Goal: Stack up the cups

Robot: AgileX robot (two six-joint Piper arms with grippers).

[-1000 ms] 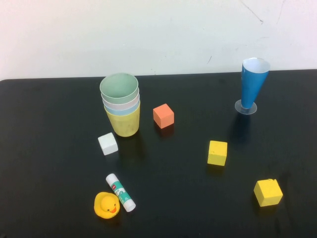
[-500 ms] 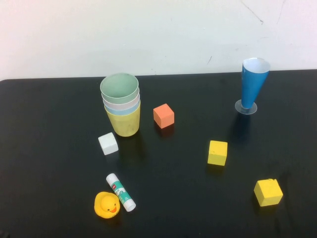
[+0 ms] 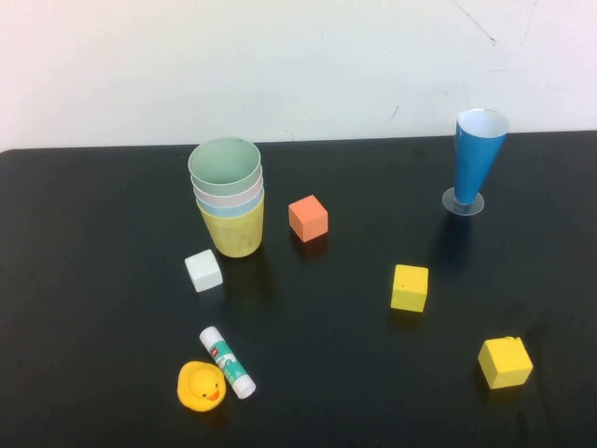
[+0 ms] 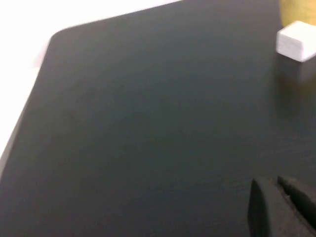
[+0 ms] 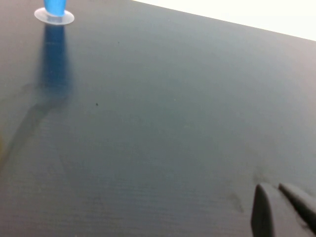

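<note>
Nothing has shifted since the earlier frames: the cups [image 3: 229, 198] stand nested in one stack at the upper left of centre in the high view, pale green on top, yellow at the base, upright on the black bench [image 3: 93, 280]. A white cube [image 3: 203, 271] sits just below the stack, an orange cube [image 3: 308, 217] to its right, and the bright-blue cone cup [image 3: 476, 159] at upper right. The left tool [image 4: 281, 190] shows at the lower right of its wrist view, fingers together and empty above bare bench; the right tool [image 5: 279, 193] likewise, closed on nothing.
</note>
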